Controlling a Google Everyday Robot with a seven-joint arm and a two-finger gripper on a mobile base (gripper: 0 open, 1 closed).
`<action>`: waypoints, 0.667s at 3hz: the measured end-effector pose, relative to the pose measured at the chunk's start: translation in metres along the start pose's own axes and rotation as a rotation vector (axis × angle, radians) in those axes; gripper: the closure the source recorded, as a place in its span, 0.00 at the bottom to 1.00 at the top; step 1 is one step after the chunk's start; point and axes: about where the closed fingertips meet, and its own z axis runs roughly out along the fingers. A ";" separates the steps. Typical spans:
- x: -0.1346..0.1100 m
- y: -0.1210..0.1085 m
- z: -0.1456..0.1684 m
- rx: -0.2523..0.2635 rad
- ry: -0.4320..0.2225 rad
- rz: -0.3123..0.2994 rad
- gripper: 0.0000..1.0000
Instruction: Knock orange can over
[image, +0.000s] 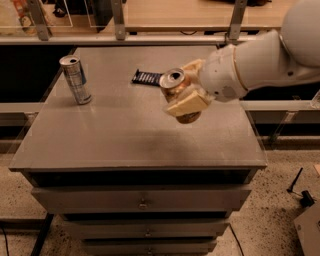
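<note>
The orange can (174, 86), short and gold-orange with a silver top, is held off the grey tabletop (125, 135), tilted with its top leaning toward the left. My gripper (182, 91) is shut on it; one pale finger (191, 65) sits behind the can and the other (186, 104) across its front. The can's base is partly hidden by the front finger. The white arm reaches in from the upper right. A faint shadow lies on the table below the can.
A taller, slim silver-and-blue can (76, 80) stands upright at the table's left. A dark flat packet (146, 77) lies behind the gripper. The table is a drawer cabinet (142, 202); a metal rail (150, 39) runs along the back.
</note>
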 end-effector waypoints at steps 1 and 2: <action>-0.029 0.028 0.009 -0.041 0.201 -0.069 0.51; -0.022 0.066 0.041 -0.176 0.404 -0.110 0.52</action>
